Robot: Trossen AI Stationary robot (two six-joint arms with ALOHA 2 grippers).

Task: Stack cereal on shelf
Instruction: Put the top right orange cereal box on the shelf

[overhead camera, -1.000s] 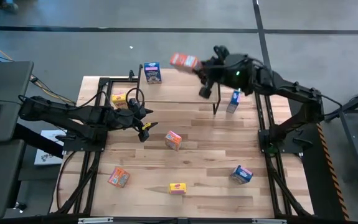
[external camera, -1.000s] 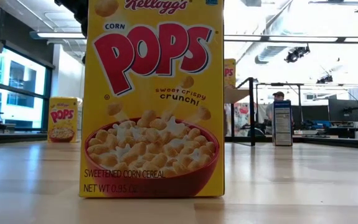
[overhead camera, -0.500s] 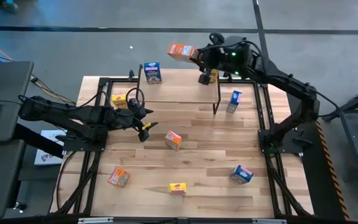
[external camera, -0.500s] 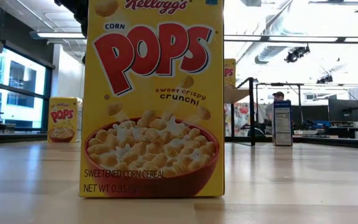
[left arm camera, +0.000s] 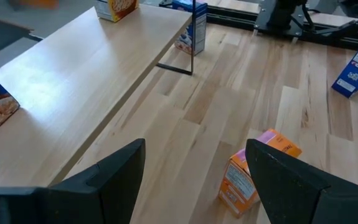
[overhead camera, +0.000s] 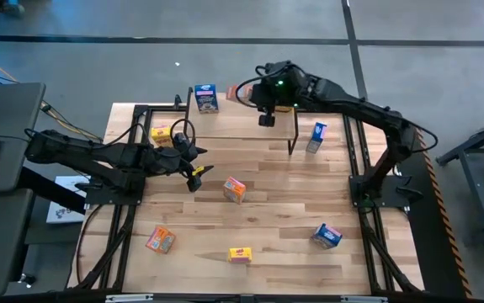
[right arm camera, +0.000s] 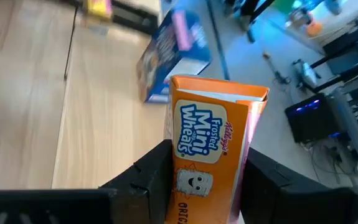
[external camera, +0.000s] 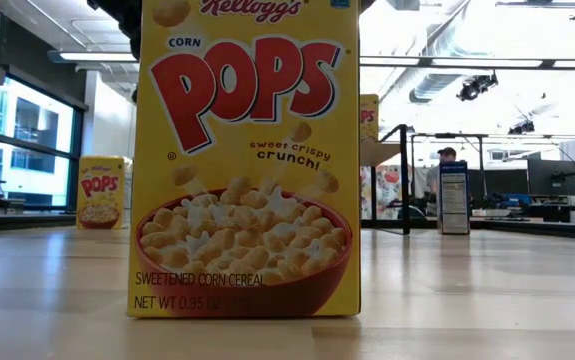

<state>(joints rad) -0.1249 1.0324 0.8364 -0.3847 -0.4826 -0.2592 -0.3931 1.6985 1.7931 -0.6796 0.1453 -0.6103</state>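
My right gripper (overhead camera: 257, 91) reaches over the far side of the shelf (overhead camera: 242, 126) and is shut on an orange cereal box (overhead camera: 244, 88). A blue box (overhead camera: 206, 98) stands on the shelf's left end, and a yellow one (left arm camera: 116, 6) on its right end. My left gripper (overhead camera: 194, 171) hovers open over the table, near the shelf's near-left corner. On the tabletop lie two orange boxes (overhead camera: 235, 189) (overhead camera: 161, 240), two yellow (overhead camera: 240, 254) (overhead camera: 162, 133) and two blue (overhead camera: 327, 236) (overhead camera: 316, 136). The low view is filled by a yellow box (external camera: 247, 160). My right gripper pinches the orange box (right arm camera: 210, 143) between its two fingers (right arm camera: 150, 177), one on each of the broad faces at the lower part of the box (right arm camera: 194, 186). A narrow side faces the wrist camera and the top end points away from the gripper. It is lifted clear above the shelf.
The shelf's black wire legs (overhead camera: 293, 139) stand on the table. Black frame rails run along the table's left (overhead camera: 124, 210) and right (overhead camera: 364, 194) sides. Bare shelf top (left arm camera: 73, 81) lies between the blue and yellow boxes. A person (external camera: 448, 155) shows far behind the table.
My right gripper has carried the orange box toward the table's left along the shelf's far side, swinging out past the far edge and back over the shelf, closer to the blue box. The box has turned in the hold. My left arm has kept still.
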